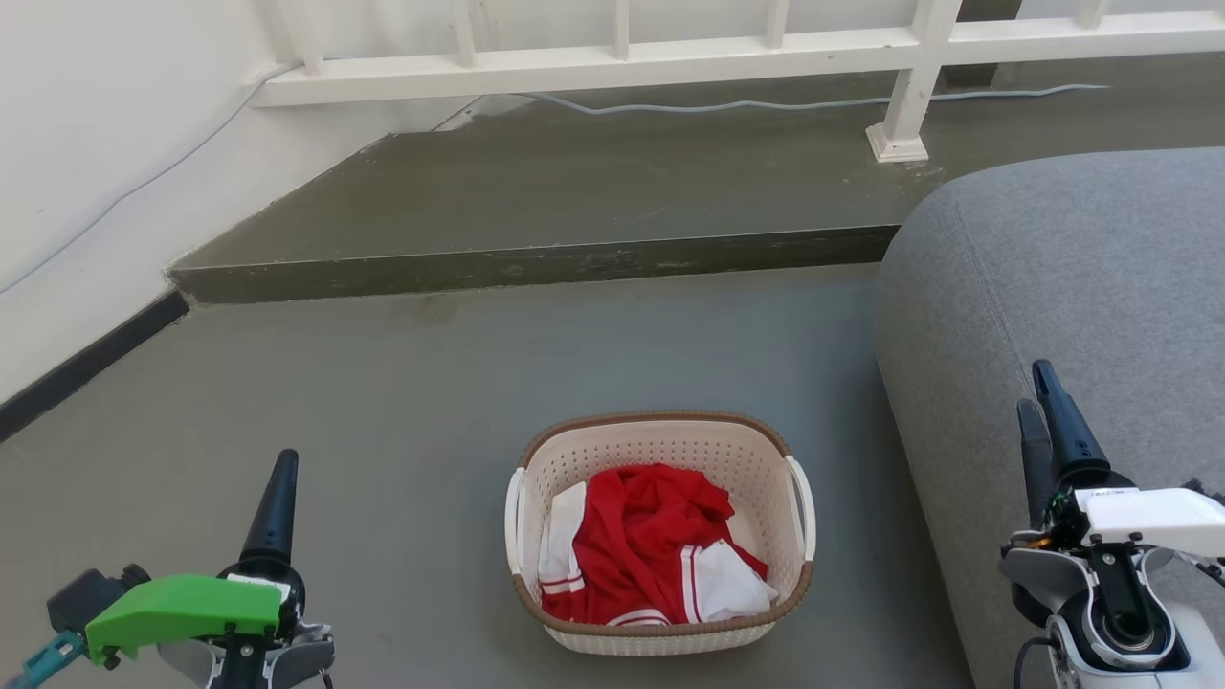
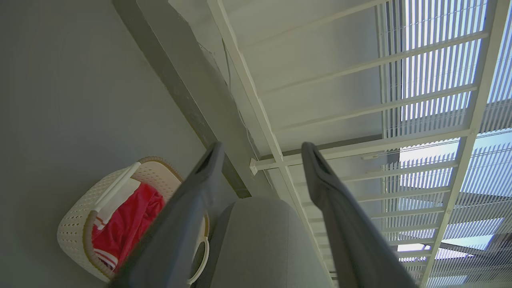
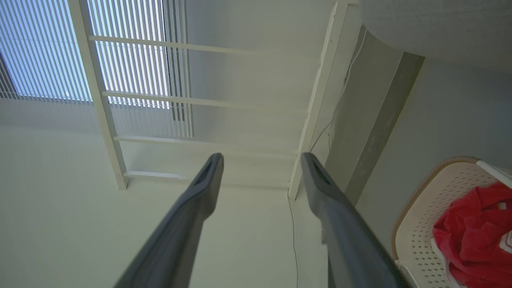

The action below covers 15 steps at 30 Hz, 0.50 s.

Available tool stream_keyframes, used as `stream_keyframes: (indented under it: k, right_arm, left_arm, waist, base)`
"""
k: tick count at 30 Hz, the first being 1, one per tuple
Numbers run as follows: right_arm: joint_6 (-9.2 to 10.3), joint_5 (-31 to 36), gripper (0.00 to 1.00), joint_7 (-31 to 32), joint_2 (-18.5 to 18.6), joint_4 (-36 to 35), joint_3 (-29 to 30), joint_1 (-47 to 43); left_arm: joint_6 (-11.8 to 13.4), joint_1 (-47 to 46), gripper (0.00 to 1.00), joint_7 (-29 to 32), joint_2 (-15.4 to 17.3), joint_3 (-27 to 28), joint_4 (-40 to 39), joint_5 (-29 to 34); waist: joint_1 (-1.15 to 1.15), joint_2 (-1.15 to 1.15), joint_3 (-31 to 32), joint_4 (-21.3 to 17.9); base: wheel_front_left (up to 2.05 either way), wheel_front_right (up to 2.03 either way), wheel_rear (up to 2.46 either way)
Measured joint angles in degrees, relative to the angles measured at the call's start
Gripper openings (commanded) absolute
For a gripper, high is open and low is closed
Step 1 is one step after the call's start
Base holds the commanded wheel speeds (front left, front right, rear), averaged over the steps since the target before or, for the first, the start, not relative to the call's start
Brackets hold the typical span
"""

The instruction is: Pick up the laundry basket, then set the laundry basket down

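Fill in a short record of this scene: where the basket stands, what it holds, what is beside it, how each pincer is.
task object: laundry basket, upright on the floor
contents: red and white garment
beside it: grey sofa, on the robot's right
left pincer: open, holding nothing
right pincer: open, holding nothing

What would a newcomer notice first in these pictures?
The bright red and white garment stands out, lying in the cream laundry basket on the grey floor, lower middle of the head view. Next, the big grey sofa to its right; the left gripper and right gripper, both open, flank the basket without touching it.
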<state>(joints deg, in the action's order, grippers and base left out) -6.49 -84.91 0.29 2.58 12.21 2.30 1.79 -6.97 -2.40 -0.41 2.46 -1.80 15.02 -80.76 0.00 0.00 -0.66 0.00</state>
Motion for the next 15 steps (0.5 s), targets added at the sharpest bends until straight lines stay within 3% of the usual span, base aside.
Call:
stream_keyframes:
  k: [15]
  right_arm:
    - [-0.03, 9.53, 1.00, -3.90, 3.76, -3.19, -5.09, 0.12]
  left_arm:
    - [0.00, -1.24, 1.00, -3.12, 0.77, -2.08, -3.00, 15.77]
  waist:
    - [0.00, 0.00, -0.28, -0.12]
  base:
    - [0.00, 0.00, 0.00]
